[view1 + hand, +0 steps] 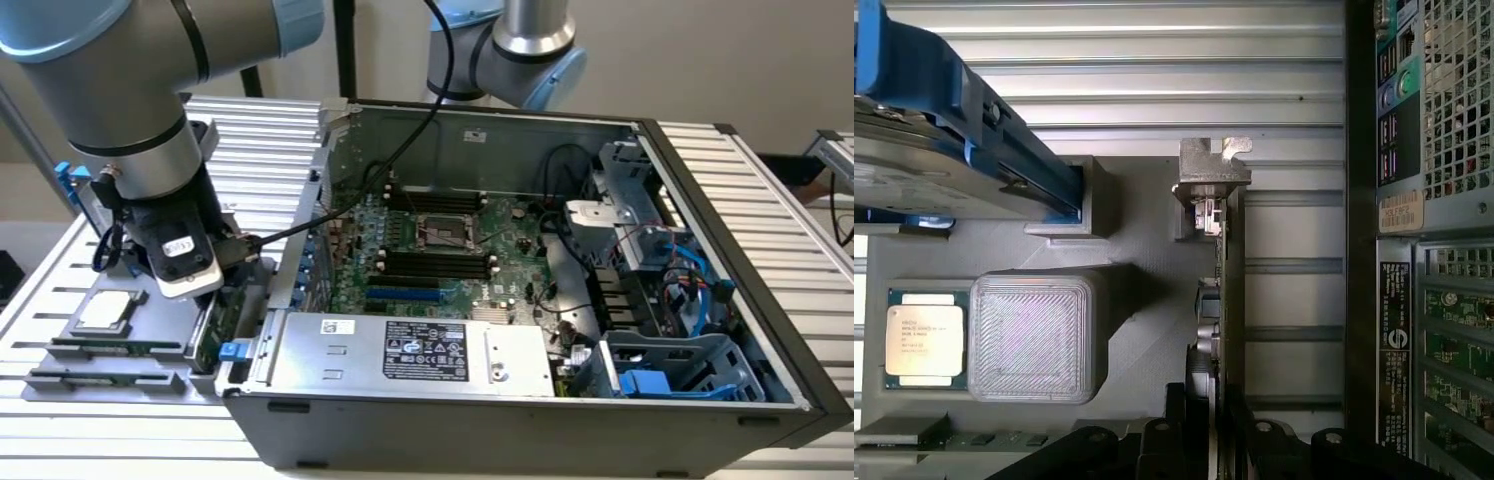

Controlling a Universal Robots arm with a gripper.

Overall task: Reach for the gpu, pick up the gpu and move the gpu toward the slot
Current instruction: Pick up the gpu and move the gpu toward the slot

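Observation:
The gpu (1232,290) stands on edge in the grey holder (1144,300), its green board seen edge-on and its silver bracket (1211,172) at the far end. My gripper (1219,440) straddles the near end of the card, one black finger (1179,440) on each side and close against it, shut on the card. In the exterior view the gripper (203,298) hangs over the holder (80,365) at the left, just outside the case, with the gpu (200,335) below it. The blue slots (400,297) lie on the motherboard inside the case.
The open computer case (747,300) lies to the exterior view's right of the holder, its silver power supply (400,350) nearest. A processor chip (924,345) and a hard drive with blue rails (944,150) sit in the holder. The case's rear panel (1434,250) runs beside the card.

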